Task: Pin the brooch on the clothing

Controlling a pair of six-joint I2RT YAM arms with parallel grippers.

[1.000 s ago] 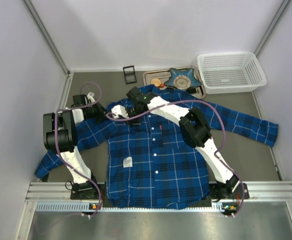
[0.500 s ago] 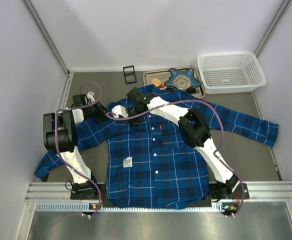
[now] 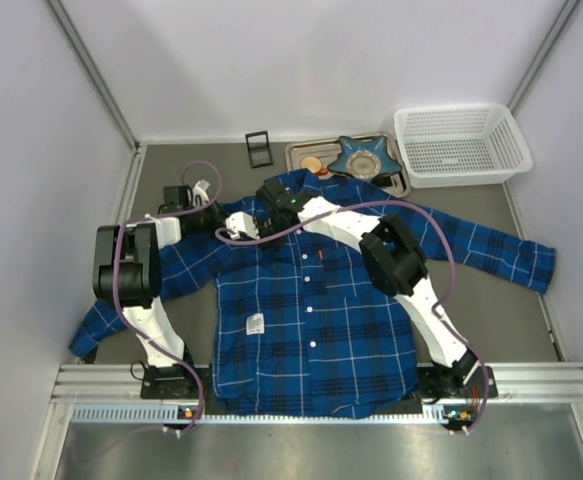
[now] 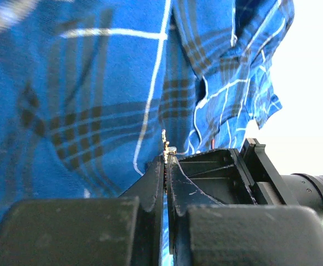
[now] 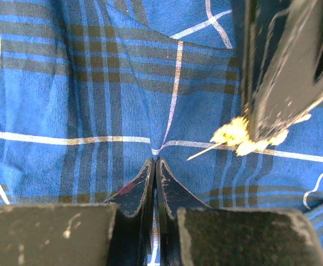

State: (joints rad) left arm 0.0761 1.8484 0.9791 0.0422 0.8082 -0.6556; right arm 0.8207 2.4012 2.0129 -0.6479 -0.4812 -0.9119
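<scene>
Right gripper [image 5: 155,162]: jaws clenched, tips nipping a small pucker of the shirt [image 5: 67,83]. Plaid creases run into the tips from 12 o'clock.

Left gripper [image 4: 165,160]: jaws pressed together on the brooch [image 5: 243,137], which shows as a pale gold speck at the very tips.

Right wrist view: the brooch sits at about 2 o'clock from the right tips, near the pucker but apart from it. Its thin pin [image 5: 201,153] is bare and points to 8 o'clock, towards the pinched cloth. Cannot tell whether the pin's point touches the fabric.

Top view: both grippers meet at about 10 o'clock from the shirt's middle, on the upper chest close to the collar. The shirt lies front up, collar at 12 o'clock, sleeves spread. Past the collar sit a tray [image 3: 293,150] and a blue star dish [image 3: 363,155]; a white basket [image 3: 461,145] is at 2 o'clock.

Handling, my judgement:
- Brooch: tiny, light, rigid and smooth, so it is likely to twist or slip in the jaws. The pin looks thin enough to bend. It is best held by the ornament body, leaving the pin free.
- Shirt: soft and limp, so it will give way under the pin unless held. The hold should be on a raised fold just beside the entry point, kept taut so the pin can pass in and out of the top layer only.
</scene>
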